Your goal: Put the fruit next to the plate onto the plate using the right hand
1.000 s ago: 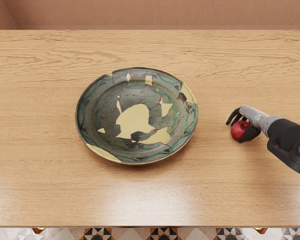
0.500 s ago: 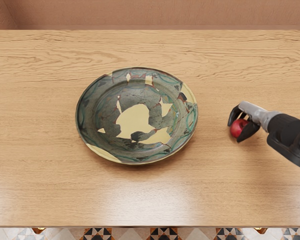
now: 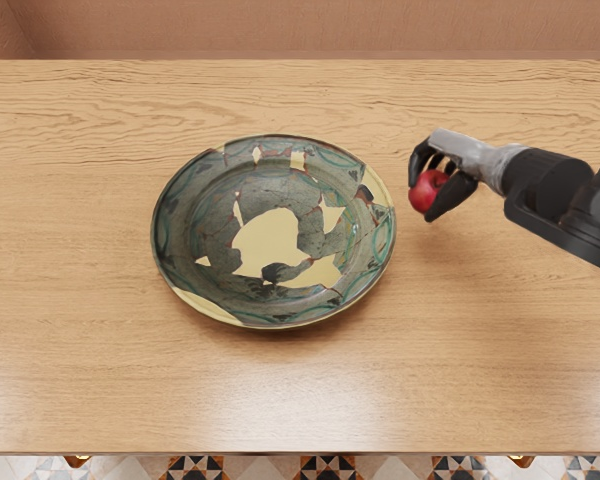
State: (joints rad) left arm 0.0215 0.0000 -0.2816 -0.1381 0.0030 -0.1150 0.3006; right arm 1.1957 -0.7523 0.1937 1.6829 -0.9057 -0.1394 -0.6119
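Red fruit in robot hand, nr plate rim

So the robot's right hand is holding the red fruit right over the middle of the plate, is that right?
Not quite. The right hand does have its fingers around the red fruit, but the head view shows it off to the right of the plate, beyond its rim, not over the middle.
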